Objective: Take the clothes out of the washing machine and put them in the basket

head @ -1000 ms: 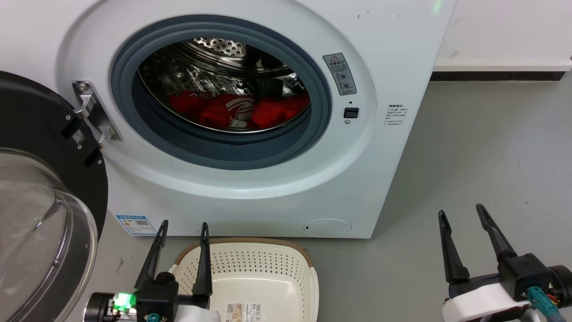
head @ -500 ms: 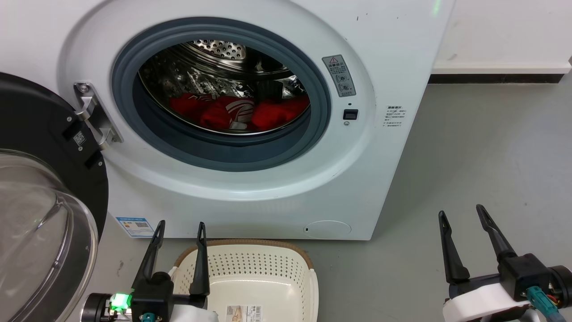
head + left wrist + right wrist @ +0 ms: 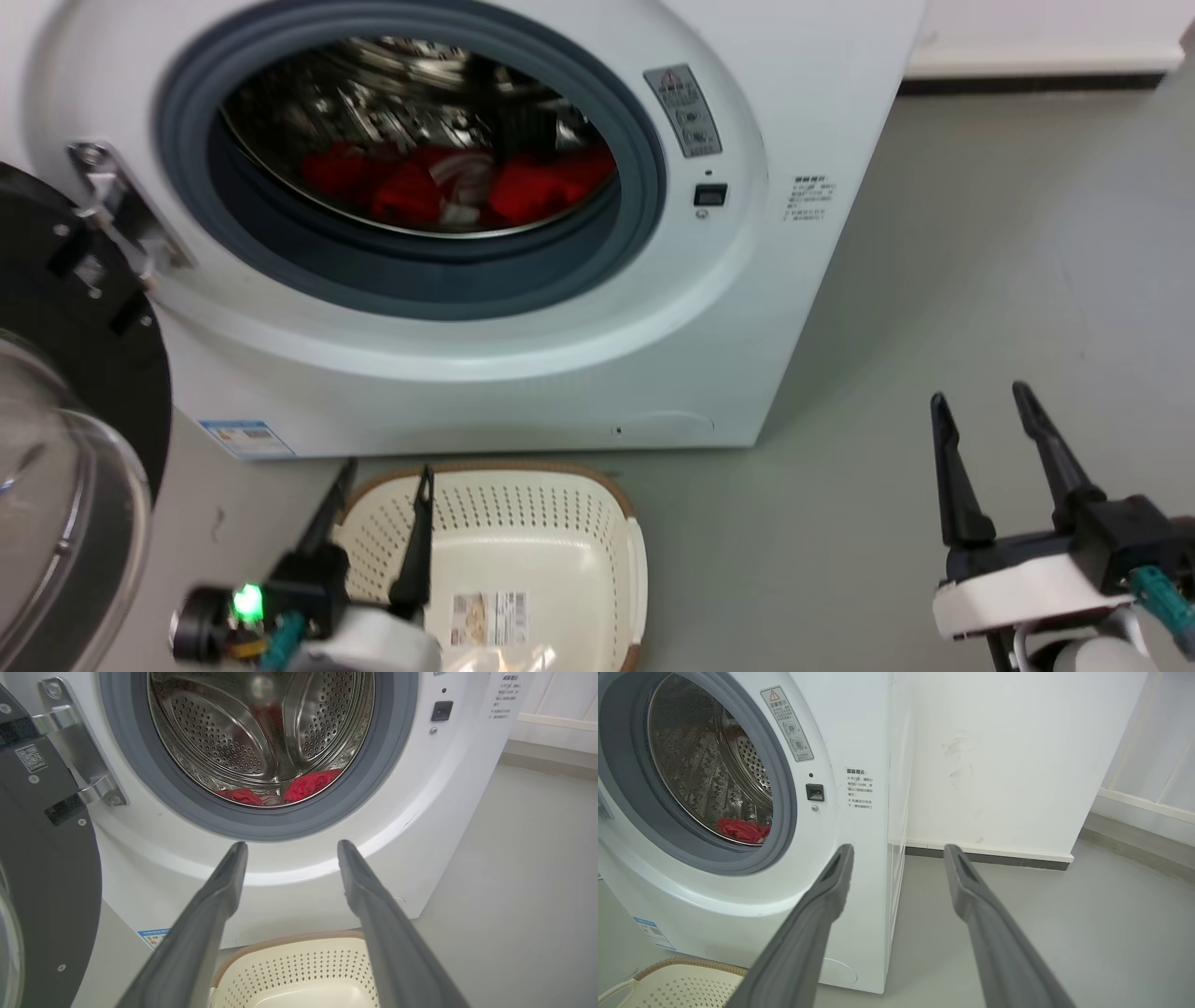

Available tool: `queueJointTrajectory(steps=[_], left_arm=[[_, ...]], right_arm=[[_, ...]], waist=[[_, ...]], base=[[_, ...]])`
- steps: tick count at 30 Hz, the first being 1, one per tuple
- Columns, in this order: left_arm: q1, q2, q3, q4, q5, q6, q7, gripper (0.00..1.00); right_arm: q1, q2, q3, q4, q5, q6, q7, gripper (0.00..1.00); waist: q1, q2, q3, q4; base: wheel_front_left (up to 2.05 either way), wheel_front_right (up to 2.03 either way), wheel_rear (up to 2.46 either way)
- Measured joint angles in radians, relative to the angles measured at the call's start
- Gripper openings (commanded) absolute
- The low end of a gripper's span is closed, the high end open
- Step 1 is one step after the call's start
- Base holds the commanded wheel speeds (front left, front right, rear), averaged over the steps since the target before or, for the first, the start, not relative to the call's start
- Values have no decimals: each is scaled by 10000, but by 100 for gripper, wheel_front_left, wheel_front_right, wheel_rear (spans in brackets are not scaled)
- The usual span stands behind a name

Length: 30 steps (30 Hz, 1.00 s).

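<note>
Both the left gripper (image 3: 387,469) and right gripper (image 3: 978,394) hang spread and empty before the washing machine (image 3: 560,355). Red clothes (image 3: 411,191) lie inside it; the basket (image 3: 560,523) sits at its foot. Reaching in, a gripper may snag its grey gasket (image 3: 411,294).

The washing machine (image 3: 579,355) is standing on the floor (image 3: 980,261) with the wall (image 3: 994,756) behind it, its door (image 3: 84,373) hanging open at its left and the clothes (image 3: 411,187) lying at the bottom of the drum (image 3: 219,742). The basket (image 3: 523,509) is sitting on the floor just before the machine, below the opening. The left hand (image 3: 388,467) is hovering above the basket's left end, and the right hand (image 3: 977,394) is hanging well off to the right, over the floor beyond the machine's right side.
</note>
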Motion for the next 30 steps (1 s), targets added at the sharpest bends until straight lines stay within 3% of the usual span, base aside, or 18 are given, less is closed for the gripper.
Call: queueJointTrajectory(steps=[7, 14, 21, 30], left_arm=[[-2477, 945, 198, 717, 104, -790, -2, 100], [-5908, 2439, -253, 2462, 19, -1103, 159, 100], [-9728, 4071, -2067, 4431, -1091, -1151, 2138, 100], [-14063, 5808, -4506, 5620, -1971, -1151, 5242, 100]], right_arm=[[-641, -2, 303, -414, 341, 0, 0, 100], [-1536, -4, 508, -897, 750, 0, 0, 100], [-2106, -15, 780, -1348, 1267, 0, -2, 100], [-2522, -19, 1411, -1691, 1975, 0, 0, 100]], waist=[[0, 0, 1470, -281], [1, 0, 3127, -640], [2, 0, 4720, -1173], [2, 0, 6364, -2111]], base=[[0, 0, 0], [0, 0, 0], [0, 0, 0], [0, 0, 0]])
